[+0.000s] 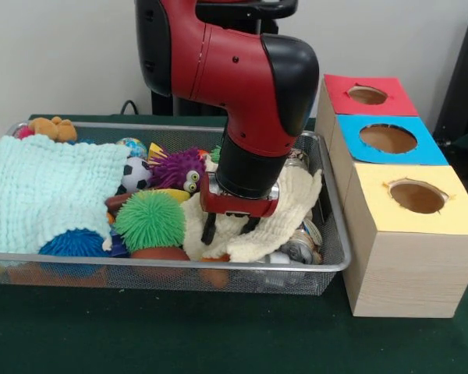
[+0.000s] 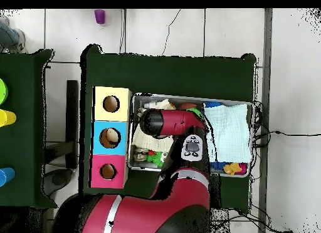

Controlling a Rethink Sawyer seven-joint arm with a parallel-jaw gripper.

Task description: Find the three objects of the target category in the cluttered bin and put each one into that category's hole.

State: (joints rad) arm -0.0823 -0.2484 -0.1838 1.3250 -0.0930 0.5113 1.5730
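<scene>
The wide, shallow silver wire-mesh bin (image 1: 337,261) is seen on the dark green tabletop (image 1: 218,335), just beside a row of three wooden boxes topped red (image 1: 339,97), blue (image 1: 355,148) and yellow (image 1: 374,210), each with a round hole. The black pincer (image 1: 229,227) of the red and black arm (image 1: 242,78) is held spread just over a cream knitted cloth (image 1: 304,195) at the bin's box-side end. A pale mint woven cloth (image 1: 47,191), a green spiky rubber ball (image 1: 149,220) and a purple furry toy (image 1: 177,167) are also seen lying in the bin.

The red and black arm (image 1: 242,86) is seen reaching down from above, its thick wrist held vertical. The gripper (image 1: 231,227) is pointed straight down, low inside the bin. Two dark fingers (image 1: 209,230) are spread fully apart, nothing gripped between them. From overhead, the arm (image 2: 169,123) is stretched forward from the base.
</scene>
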